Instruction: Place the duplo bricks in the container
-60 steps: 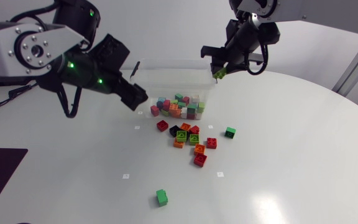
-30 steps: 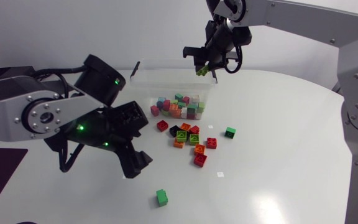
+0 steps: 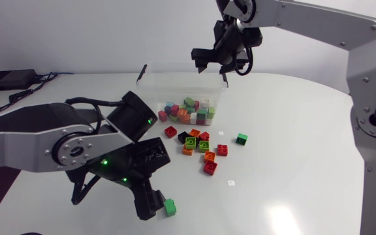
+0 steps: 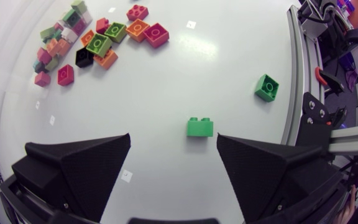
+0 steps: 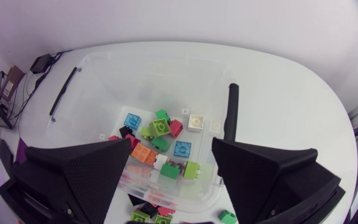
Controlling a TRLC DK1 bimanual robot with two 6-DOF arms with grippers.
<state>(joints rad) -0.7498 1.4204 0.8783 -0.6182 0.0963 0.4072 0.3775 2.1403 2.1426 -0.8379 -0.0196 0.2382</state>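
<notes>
A clear container [image 3: 150, 77] stands at the back of the table with several coloured duplo bricks [image 3: 187, 111] in it. My right gripper [image 3: 213, 61] hangs over its far rim, open, with nothing between its fingers; its wrist view looks down on the container [image 5: 104, 70] and the bricks inside [image 5: 161, 147]. A loose pile of red, orange, green and black bricks [image 3: 198, 147] lies in front of the container. My left gripper [image 3: 154, 202] is low and open beside a lone green brick [image 3: 170, 207], which lies just ahead of its fingertips [image 4: 200, 127].
Another green brick [image 3: 241, 138] lies alone to the right of the pile, also seen in the left wrist view [image 4: 266, 87]. A black handle sits on the container's rim at each end. Small white markers dot the table.
My left arm swung from beside the container to the table's front, down to the lone green brick. My right gripper opened over the container; the lime brick it held is gone from it.
</notes>
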